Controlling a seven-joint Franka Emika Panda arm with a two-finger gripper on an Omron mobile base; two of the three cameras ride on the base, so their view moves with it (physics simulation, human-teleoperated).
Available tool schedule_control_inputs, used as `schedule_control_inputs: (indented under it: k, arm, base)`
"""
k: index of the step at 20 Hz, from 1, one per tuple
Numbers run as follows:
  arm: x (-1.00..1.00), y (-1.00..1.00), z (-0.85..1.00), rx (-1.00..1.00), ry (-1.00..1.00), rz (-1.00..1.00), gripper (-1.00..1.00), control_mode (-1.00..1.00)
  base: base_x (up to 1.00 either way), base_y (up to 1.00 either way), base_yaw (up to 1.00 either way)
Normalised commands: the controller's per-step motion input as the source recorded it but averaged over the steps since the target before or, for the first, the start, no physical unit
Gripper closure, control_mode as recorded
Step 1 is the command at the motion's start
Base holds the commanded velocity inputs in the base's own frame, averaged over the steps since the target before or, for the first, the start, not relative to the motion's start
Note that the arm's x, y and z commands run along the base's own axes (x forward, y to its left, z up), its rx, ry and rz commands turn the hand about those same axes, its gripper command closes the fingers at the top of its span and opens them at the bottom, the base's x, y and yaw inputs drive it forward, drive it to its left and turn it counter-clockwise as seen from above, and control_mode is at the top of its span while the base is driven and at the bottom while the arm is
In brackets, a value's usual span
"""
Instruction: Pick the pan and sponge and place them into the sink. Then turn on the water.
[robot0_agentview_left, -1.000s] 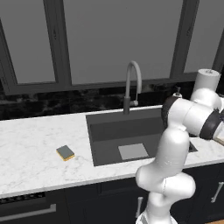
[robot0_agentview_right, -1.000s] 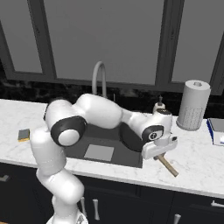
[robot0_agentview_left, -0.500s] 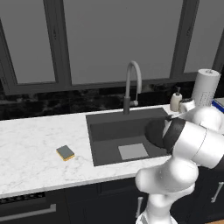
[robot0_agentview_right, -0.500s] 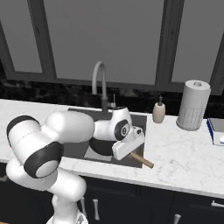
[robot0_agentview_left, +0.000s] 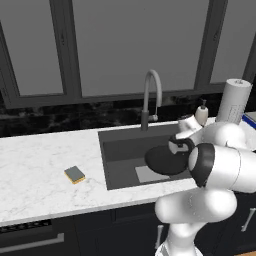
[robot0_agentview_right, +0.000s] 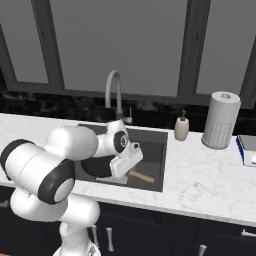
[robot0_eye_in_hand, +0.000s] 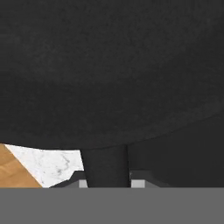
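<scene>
While my pincer (robot0_agentview_right: 131, 161) hangs over the sink (robot0_agentview_left: 116, 154), its jaws stand closed on the pan (robot0_agentview_left: 165, 160), which rides just beside the pincer, above the basin floor and not yet set down. The wooden handle (robot0_agentview_right: 141, 176) sticks out past the pincer toward the front of the sink.

Handling judgement: the pan is rigid and probably fairly heavy for its size, with the round black body pulling on one side of the grip. A hold near where handle meets body should limit twisting; the wood looks less slippery than the black metal. It is not fragile, but a drop would bang the basin.

The sponge (robot0_agentview_left: 75, 174) lies on the desk (robot0_agentview_left: 40, 165), well apart from the pincer, beyond the sink's left edge. It looks light and soft; I would pinch it across the short sides.
</scene>
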Motion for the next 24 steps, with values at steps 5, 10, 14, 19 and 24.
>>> schedule_control_inputs:
  k: [5,10,14,19,24]
  arm:
    - [0.50,0.33,0.07,0.19,0.11,0.07,1.00,-1.00]
    - [0.37,0.55,-0.05,0.01,-0.01,0.08,1.00,-1.00]
    - [0.30,0.29,-0.11,0.03,-0.08,0.00,1.00,-1.00]
    - [0.42,0.12,-0.01,0.22,-0.03,-0.02,1.00,-1.00]
    - [0.48,0.10,0.00,0.35,-0.02,-0.01,1.00,-1.00]
  base:
    - [0.00,0.00,0.00]
    - [0.00,0.00,0.00]
    - [0.00,0.00,0.00]
    - [0.00,0.00,0.00]
    - [0.00,0.00,0.00]
